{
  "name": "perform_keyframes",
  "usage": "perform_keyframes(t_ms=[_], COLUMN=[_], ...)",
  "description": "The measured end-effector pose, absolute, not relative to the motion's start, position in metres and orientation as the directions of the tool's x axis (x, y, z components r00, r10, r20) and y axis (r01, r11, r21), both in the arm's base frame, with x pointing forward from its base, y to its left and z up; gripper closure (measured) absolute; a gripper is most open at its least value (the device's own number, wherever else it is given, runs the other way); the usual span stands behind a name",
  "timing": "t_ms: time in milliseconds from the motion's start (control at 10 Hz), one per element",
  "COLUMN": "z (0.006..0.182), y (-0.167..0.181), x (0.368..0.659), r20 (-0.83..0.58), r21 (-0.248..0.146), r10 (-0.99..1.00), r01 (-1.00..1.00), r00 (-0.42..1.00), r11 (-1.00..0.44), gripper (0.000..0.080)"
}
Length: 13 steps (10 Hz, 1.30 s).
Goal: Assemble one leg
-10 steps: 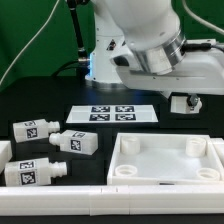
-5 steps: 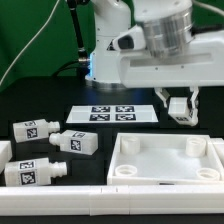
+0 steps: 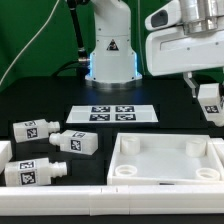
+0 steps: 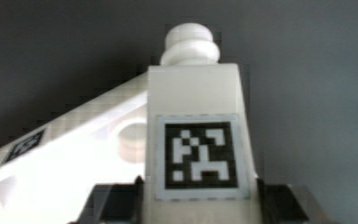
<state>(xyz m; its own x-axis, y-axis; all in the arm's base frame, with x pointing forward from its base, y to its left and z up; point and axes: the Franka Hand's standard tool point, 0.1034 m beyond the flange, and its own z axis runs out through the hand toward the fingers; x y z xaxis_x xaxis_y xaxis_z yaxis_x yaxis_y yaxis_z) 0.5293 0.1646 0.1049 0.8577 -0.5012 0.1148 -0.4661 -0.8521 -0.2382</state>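
**A:** Exterior view first. Where is the leg?

**B:** At the right edge of the frame, mid-height. The leg hangs clear of the table in the gripper, above the right end of the tray.

**A:** Anything in that tray?

**B:** Only its own moulded corner sockets, and no loose part that I can see. Three spare legs lie at lower left, outside it.

**A:** And the wrist view?

**B:** The jaws are closed narrowly onto two opposite flat sides of the leg. Its tag faces the camera between the fingers, and its peg points away from them.

**A:** How will it handle?

**B:** I'd judge it stiff, light and smooth, so it could twist in the grip. Holding the flat sides near the tagged end leaves the peg free.
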Motion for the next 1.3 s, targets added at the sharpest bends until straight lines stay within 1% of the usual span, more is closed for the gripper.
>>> perform_keyframes(t_ms=[100, 200, 400, 600, 700, 900, 1000, 1100, 1200, 1300], z=[0.106, 0.108, 0.113, 0.121, 0.121, 0.118, 0.121, 0.123, 0.119, 0.108], y=[0.169, 0.168, 0.140, 0.109, 0.105, 0.107, 0.107, 0.110, 0.111, 0.109], x=[0.530, 0.534, 0.549, 0.576, 0.584, 0.583, 0.586, 0.588, 0.587, 0.590], r20=[0.135, 0.183, 0.234, 0.304, 0.330, 0.343, 0.381, 0.477, 0.544, 0.593], r21=[-0.246, -0.242, -0.210, -0.163, -0.158, -0.158, -0.162, -0.165, -0.150, -0.094], r10=[-0.495, -0.436, -0.356, -0.220, -0.203, -0.201, -0.204, -0.200, -0.171, -0.090], r01=[-0.455, -0.389, -0.310, -0.177, -0.158, -0.155, -0.153, -0.136, -0.105, -0.043], r00=[0.858, 0.881, 0.905, 0.927, 0.922, 0.917, 0.902, 0.856, 0.822, 0.800], r11=[-0.856, -0.889, -0.927, -0.971, -0.975, -0.975, -0.975, -0.977, -0.983, -0.995], gripper=[0.0515, 0.0515, 0.0515, 0.0515, 0.0515, 0.0515, 0.0515, 0.0515, 0.0515, 0.0515])
